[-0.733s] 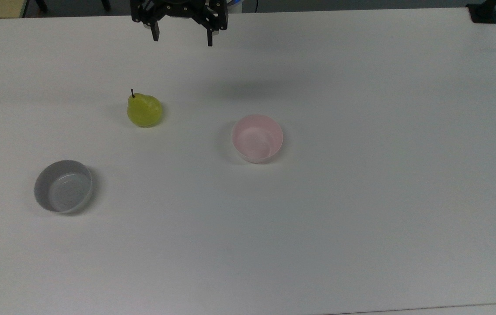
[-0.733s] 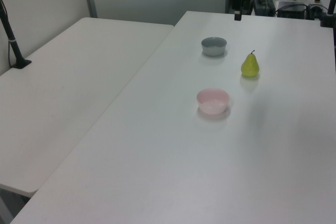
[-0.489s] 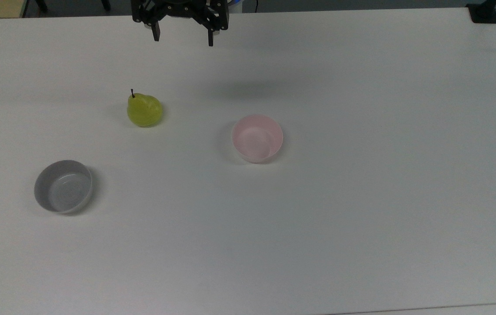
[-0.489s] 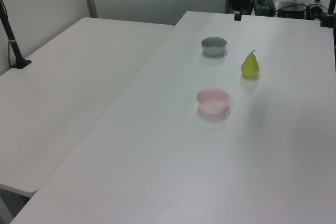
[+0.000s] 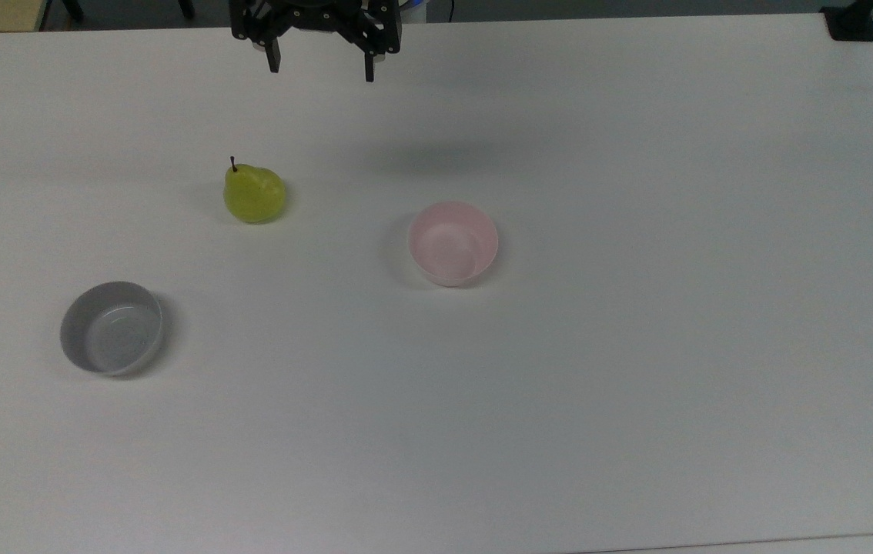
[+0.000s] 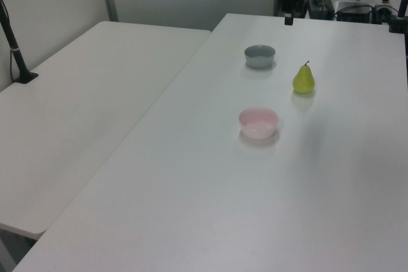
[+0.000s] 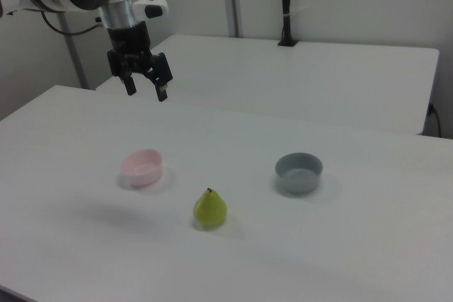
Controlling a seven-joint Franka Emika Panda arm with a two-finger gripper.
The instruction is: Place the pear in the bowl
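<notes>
The yellow-green pear [image 5: 253, 195] [image 6: 303, 79] [image 7: 210, 208] stands upright on the white table, its dark stem up. The pale pink bowl [image 5: 453, 242] [image 6: 258, 122] [image 7: 142, 167] sits empty, to the right of the pear in the top view. My gripper [image 5: 321, 71] [image 7: 146, 93] hangs open high above the table near its far edge in the top view, with nothing between its black fingers. It is well apart from both the pear and the bowl.
A grey bowl [image 5: 112, 327] [image 6: 259, 55] [image 7: 299, 172] sits empty at the top view's lower left. A second white table [image 6: 76, 119] adjoins on the left view's left, with a black post [image 6: 14, 42] on it. A black clamp [image 5: 852, 21] grips the top view's far right corner.
</notes>
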